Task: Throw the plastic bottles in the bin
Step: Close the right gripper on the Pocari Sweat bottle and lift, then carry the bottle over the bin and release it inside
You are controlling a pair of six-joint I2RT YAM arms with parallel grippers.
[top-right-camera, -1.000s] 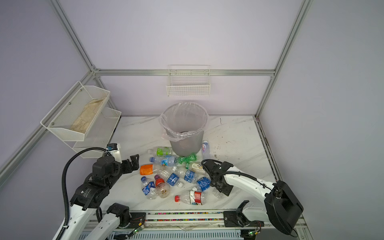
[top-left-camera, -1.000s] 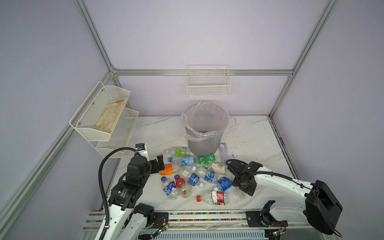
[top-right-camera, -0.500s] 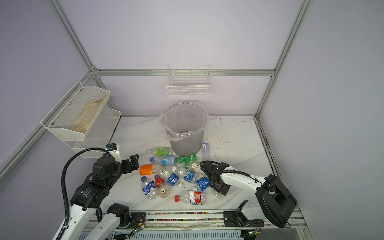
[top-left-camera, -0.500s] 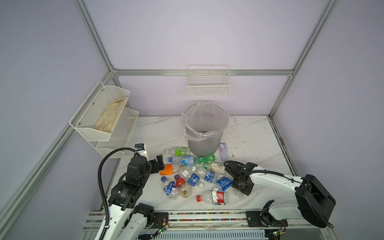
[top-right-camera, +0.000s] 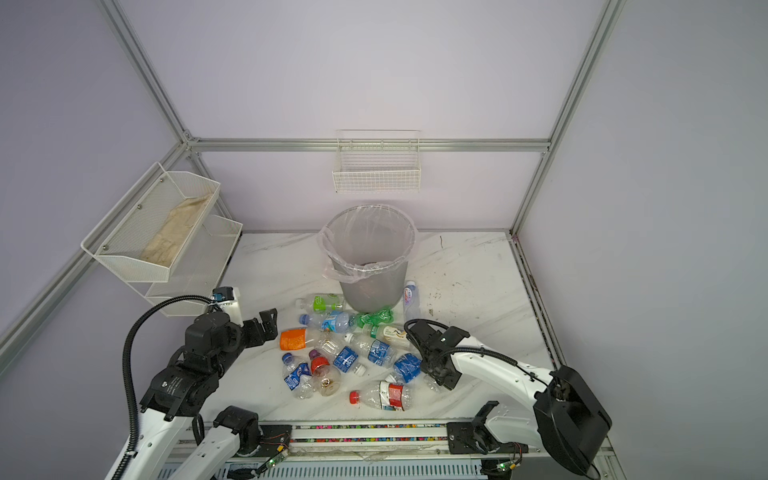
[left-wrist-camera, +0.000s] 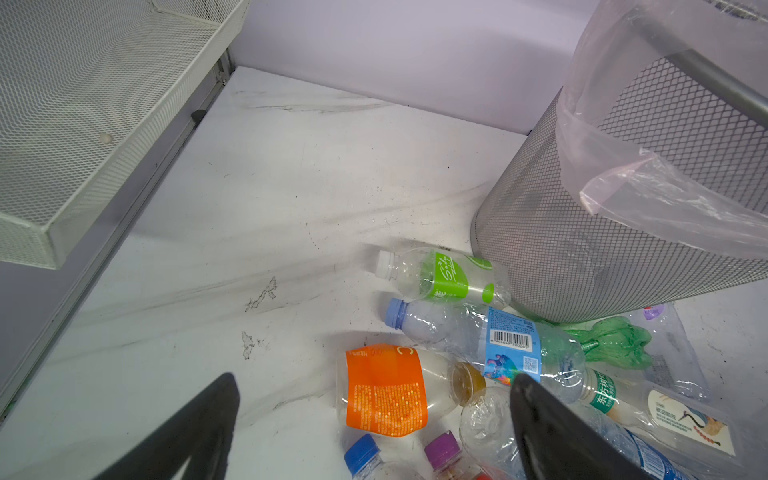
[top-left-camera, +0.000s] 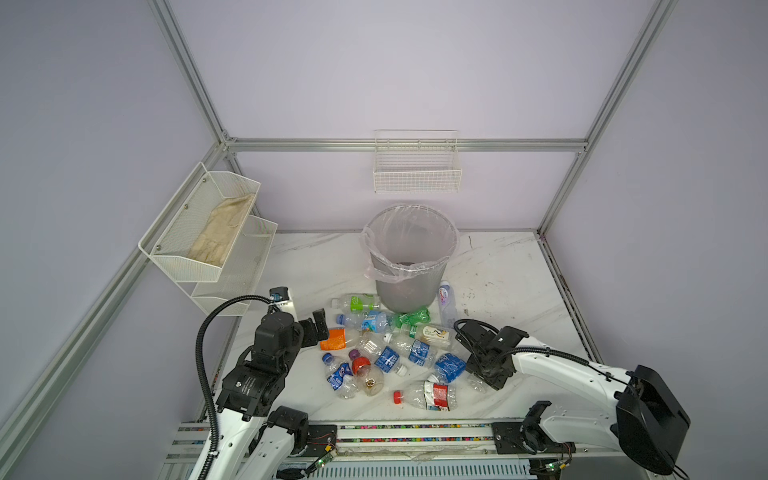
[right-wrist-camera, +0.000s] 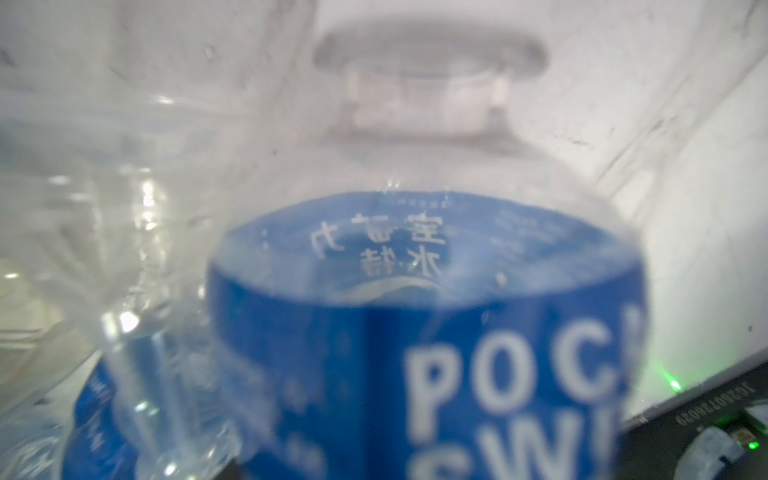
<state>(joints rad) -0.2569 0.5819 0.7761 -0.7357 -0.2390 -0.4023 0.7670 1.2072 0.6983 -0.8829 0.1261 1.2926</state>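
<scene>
Plastic bottles crowd your tabletop, lower centre, outside the bin; left tool wide; right tool's grip you cannot tell.

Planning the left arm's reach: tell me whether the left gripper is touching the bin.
Apart. In a top view the left gripper stands clear of the bin, with a green-label bottle lying in the gap.

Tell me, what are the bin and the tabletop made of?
The bin: seemingly grey metal mesh, fine holes showing, matte, lined with a glossy clear plastic bag. The tabletop: white with grey veins, smooth; marble or a marble-look laminate.
</scene>
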